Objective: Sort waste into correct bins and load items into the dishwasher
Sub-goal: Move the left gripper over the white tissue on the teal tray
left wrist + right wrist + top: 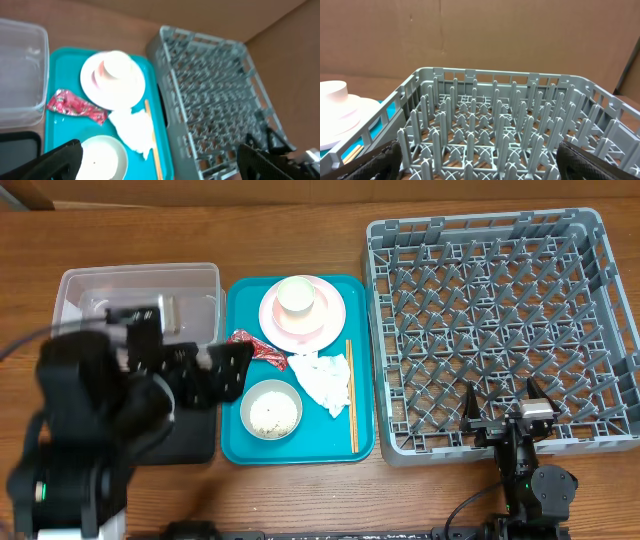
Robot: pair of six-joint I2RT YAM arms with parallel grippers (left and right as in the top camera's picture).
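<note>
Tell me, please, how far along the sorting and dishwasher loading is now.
Done: nothing; the dish rack and clear tub look empty. In hand: nothing; the left gripper hangs open near the red wrapper, the right gripper open at the rack's near edge. Remaining: wrapper, tissue and the rice in the bowl to bins; plate, cup, bowl and chopsticks, all on the teal tray, to the rack.

No writing can be read; the red wrapper (75,106) shows only blurred markings.

grey dish rack (500,135), pink plate (342,122), cup (337,92)
</note>
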